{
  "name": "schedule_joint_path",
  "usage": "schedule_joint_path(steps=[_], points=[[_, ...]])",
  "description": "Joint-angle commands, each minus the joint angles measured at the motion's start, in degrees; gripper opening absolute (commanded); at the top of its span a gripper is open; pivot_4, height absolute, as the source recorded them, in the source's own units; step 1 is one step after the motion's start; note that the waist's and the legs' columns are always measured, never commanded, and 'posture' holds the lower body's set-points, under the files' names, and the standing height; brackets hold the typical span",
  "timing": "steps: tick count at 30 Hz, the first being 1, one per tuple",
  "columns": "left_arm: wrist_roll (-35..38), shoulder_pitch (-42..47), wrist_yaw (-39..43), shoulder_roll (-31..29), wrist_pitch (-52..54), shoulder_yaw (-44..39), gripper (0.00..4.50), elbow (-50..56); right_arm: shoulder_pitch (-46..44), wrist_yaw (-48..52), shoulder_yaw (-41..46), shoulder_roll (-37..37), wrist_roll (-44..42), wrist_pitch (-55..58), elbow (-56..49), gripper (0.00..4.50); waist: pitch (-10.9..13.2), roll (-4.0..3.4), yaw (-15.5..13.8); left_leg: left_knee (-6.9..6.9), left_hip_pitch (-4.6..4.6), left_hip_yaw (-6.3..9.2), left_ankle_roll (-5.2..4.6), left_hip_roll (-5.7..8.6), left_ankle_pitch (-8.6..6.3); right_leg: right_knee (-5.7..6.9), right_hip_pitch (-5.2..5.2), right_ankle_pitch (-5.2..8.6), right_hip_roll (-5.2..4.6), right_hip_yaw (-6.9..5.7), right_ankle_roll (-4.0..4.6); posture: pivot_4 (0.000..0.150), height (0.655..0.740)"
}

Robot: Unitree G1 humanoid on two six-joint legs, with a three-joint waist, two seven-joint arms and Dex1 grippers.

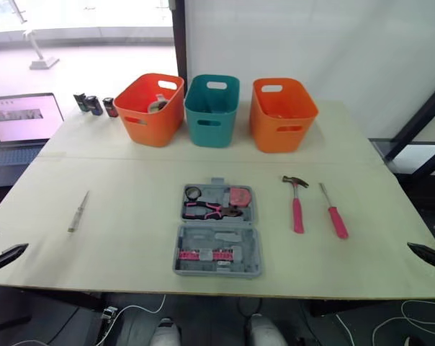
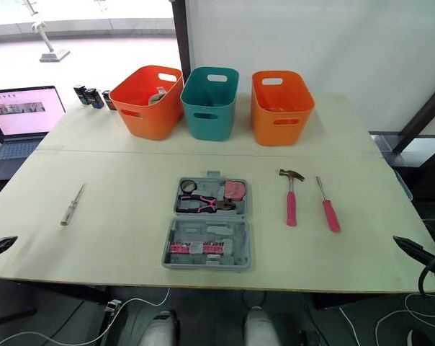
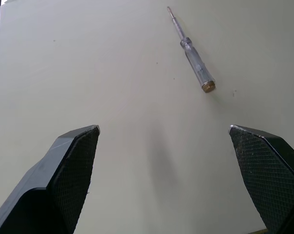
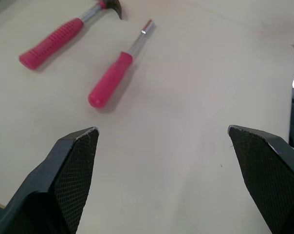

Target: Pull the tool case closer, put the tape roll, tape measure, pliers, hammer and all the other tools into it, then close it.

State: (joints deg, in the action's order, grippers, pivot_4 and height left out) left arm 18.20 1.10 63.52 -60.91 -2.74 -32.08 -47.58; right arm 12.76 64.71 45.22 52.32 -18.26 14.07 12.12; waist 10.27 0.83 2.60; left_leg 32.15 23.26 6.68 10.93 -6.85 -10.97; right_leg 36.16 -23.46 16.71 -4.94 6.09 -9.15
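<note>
Our left gripper [image 3: 164, 129] hangs over the near left corner of the table [image 1: 131, 216], its fingers spread wide and holding nothing. Just beyond it lies a clear-handled screwdriver [image 3: 195, 63], apart from the fingers. Our right gripper [image 4: 161, 129] is just as wide and empty at the near right edge. Ahead of it a pink-handled driver [image 4: 110, 83] lies flat, with the hammer [image 4: 54, 36] just beside it, the two not touching. Between our arms, at the middle of the near edge, the tool case [image 1: 217, 231] lies opened flat. We see the pliers [image 1: 212, 210], tape measure [image 1: 239, 195] and tape roll [image 1: 193, 192] in its far half and a row of pink bits [image 1: 207, 254] in its near half. Behind it stand an orange bin [image 1: 149, 108], a teal bin [image 1: 212, 109] and a second orange bin [image 1: 282, 114] in a row, and a laptop [image 1: 23, 119] sits at the far left
</note>
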Motion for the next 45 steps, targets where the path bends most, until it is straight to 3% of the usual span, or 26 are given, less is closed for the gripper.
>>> schedule_joint_path(steps=[1, 10, 13, 18, 23, 29, 32, 37, 45], points=[[0.8, 0.1, -0.2, -1.0, -1.4, -1.4, 4.45, -0.3, 0.4, -1.1, 0.2, -0.3, -1.1, -2.2, 0.2, 4.5, 0.0, 0.0, 0.1, -0.01, 0.0, 0.0, 0.0, 0.0, 0.0, 0.0, -0.01, 0.0, 0.0, 0.0, 0.0, 0.15, 0.74], [1.0, 2.0, -0.5, -1.2, -1.2, -1.1, 4.45, -1.5, 0.5, -3.4, -0.8, -0.9, -3.1, -2.0, -0.5, 4.5, 0.0, -0.01, -0.1, -0.04, 0.0, 0.0, 0.01, 0.0, 0.01, 0.01, 0.0, 0.0, 0.01, 0.0, 0.0, 0.15, 0.74], [2.5, 3.4, -4.3, 0.5, 2.7, -2.1, 4.45, 0.2, 0.1, -5.0, -1.1, -2.2, -7.7, 4.5, -8.0, 4.5, 0.0, -0.01, -0.1, -0.04, -0.01, 0.0, 0.02, 0.0, 0.03, 0.02, 0.02, 0.0, 0.01, 0.0, 0.0, 0.15, 0.74], [6.2, 0.6, -13.7, 7.2, 12.7, -4.6, 4.45, 13.6, 0.1, -9.0, -5.4, -4.5, -15.8, 16.0, -26.2, 4.5, 0.0, -0.07, 0.1, -0.03, -0.03, 0.0, 0.03, 0.0, 0.04, 0.06, 0.04, -0.01, 0.02, 0.02, -0.01, 0.15, 0.74], [10.5, -2.9, -27.4, 15.1, 28.3, -6.6, 4.45, 33.4, -10.3, -15.7, -16.8, -5.4, -22.7, 24.8, -39.0, 4.5, 0.0, 0.03, 0.0, 0.04, -0.03, 0.01, 0.0, -0.01, 0.08, 0.08, 0.07, -0.05, 0.02, 0.05, 0.02, 0.15, 0.74], [9.1, 2.3, -34.1, 14.0, 40.7, -2.2, 4.45, 37.1, -23.4, -16.1, -31.7, -6.7, -22.5, 26.5, -41.2, 4.5, -0.1, 0.27, -0.9, 0.04, 0.01, 0.05, -0.06, 0.01, 0.16, 0.04, 0.09, -0.08, 0.04, 0.03, 0.06, 0.15, 0.74], [8.5, 8.9, -32.9, 12.1, 47.5, 4.2, 4.45, 34.7, -29.5, -14.3, -39.5, -7.4, -19.3, 24.4, -39.8, 4.5, -0.1, 0.26, -1.4, 0.02, 0.02, 0.06, -0.06, 0.01, 0.16, 0.05, 0.05, -0.08, 0.05, 0.03, 0.06, 0.15, 0.74], [-0.7, 26.8, -31.4, 9.4, 52.0, 19.1, 4.45, 16.3, -37.0, -10.8, -48.5, -9.3, -14.4, 20.5, -36.4, 4.5, -0.1, 0.26, -1.8, 0.01, 0.04, 0.13, -0.06, 0.0, 0.19, 0.08, 0.02, -0.11, 0.12, 0.01, 0.02, 0.15, 0.74], [-11.2, 42.9, -27.9, 12.6, 39.9, 29.2, 4.45, -9.4, -37.4, -10.3, -49.2, -10.1, -12.8, 19.5, -35.2, 4.5, -0.1, 0.26, -1.6, -0.08, 0.07, 0.13, 0.0, 0.0, 0.23, 0.2, 0.0, -0.14, 0.16, -0.11, -0.31, 0.15, 0.74]])
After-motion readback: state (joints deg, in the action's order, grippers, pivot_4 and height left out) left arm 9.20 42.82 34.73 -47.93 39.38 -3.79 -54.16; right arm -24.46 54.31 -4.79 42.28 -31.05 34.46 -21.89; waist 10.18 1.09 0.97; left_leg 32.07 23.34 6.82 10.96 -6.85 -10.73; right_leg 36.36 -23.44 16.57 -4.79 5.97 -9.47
